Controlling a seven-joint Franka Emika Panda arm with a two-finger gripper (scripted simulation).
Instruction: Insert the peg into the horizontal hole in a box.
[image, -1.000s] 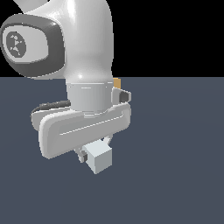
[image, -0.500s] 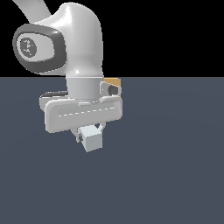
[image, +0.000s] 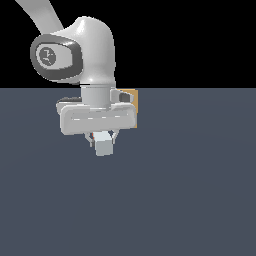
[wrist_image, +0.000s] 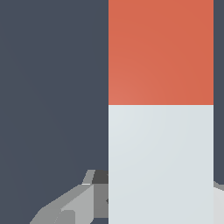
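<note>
One peg (wrist_image: 160, 109) remains clamped in our gripper (image: 104, 140), which has carried it up and towards the box (image: 131, 101) behind the arm, so alignment looks nearer, insertion not begun.

You're looking at a plain simulated scene. A flat, matte slate-blue desk (image: 190, 190) spreads out below and on all sides of the end effector (image: 104, 139), with no texture or markings. Behind and above the end effector, a solid black backdrop (image: 200, 40) meets the desk along a straight horizon line. Lighting is even and soft throughout.
</note>
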